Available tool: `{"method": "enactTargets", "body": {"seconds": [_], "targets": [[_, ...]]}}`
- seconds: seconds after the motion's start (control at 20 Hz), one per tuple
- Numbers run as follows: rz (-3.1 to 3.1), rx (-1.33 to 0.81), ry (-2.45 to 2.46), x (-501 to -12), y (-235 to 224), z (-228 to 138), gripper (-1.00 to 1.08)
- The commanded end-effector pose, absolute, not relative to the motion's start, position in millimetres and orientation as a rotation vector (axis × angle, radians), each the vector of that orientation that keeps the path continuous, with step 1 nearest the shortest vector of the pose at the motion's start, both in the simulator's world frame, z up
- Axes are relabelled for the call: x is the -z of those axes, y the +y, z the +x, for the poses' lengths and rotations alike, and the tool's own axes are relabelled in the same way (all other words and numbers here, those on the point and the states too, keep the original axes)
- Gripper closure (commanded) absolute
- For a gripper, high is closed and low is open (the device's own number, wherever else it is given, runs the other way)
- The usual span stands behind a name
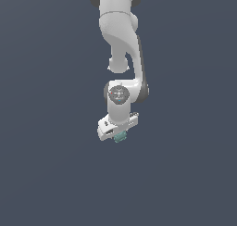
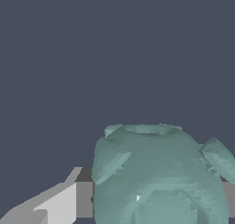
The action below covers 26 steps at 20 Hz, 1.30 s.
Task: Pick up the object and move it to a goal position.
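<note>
Teal block (image 2: pixel 160 177) fills the lower right of the wrist view, apparently clamped in the white gripper (image 1: pixel 119 136); no legible markings.

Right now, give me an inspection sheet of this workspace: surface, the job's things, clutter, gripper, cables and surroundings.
Surface: plain dark grey-blue ground, unmarked.
Job's things: small teal-green block pokes out under the gripper; it fills the lower right of the wrist view, bumpy faces.
Goal position: no marker seen.
Clutter: nothing seen.
Gripper: white gripper points down over the block; a grey finger sits beside the block in the wrist view. The gripper holds the block.
Cables: nothing seen.
Surroundings: white arm enters from the top of the exterior view; nothing else seen.
</note>
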<state>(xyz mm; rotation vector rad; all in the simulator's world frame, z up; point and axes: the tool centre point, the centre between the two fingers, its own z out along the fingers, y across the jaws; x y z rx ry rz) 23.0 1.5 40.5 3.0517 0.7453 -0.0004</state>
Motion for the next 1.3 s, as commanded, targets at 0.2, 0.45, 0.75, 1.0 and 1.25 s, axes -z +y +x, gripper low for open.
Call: {"method": "enactTargets", "body": {"seconds": [0.2,0.45,0.75,1.0,1.25], "targets": [[3.052,0.0,0.745,-52.2,6.1,16.5,1.08],[3.051,0.0,0.745,-72.7,14.3,4.8,1.08],[3.05,0.0,0.746,-111.1,29.7,-16.9,1.08],[3.05,0.0,0.746,-151.4,45.6,-39.2,1.08],[3.05,0.001,0.746,-190.5,61.3,-60.0,1.08]]}}
